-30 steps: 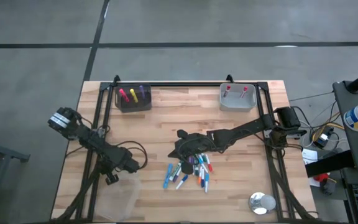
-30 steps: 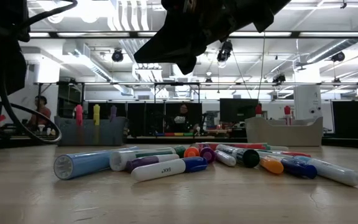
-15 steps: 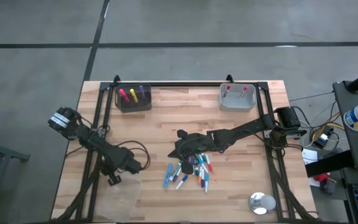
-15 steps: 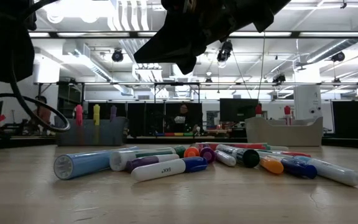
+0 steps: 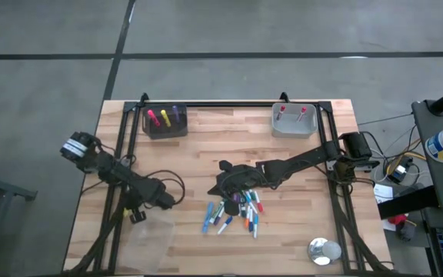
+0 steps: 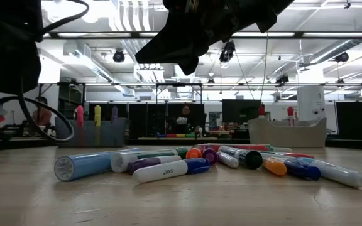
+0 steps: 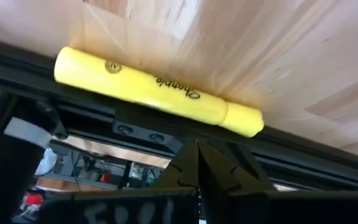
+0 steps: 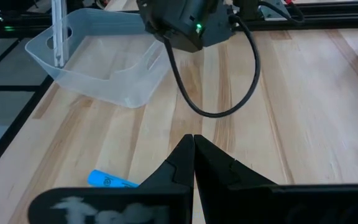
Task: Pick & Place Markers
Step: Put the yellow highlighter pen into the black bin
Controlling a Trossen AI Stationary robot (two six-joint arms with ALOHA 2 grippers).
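A pile of markers in mixed colours lies on the wooden table's middle, also seen in the low view as markers. My right gripper hangs shut well above the pile's far-left side, its fingertips over bare wood near a blue marker. My left gripper is shut near the table's left edge. Its tips point at a yellow marker that lies along a black frame rail; they stop short of it.
A clear plastic tub stands at the near left, shown too as the tub. A dark bin with three upright markers is at the far left and a grey bin at the far right. A silver round object lies near right.
My left gripper has turned a little at the wrist and shifted slightly near the table's left edge, staying shut. The markers have not moved.
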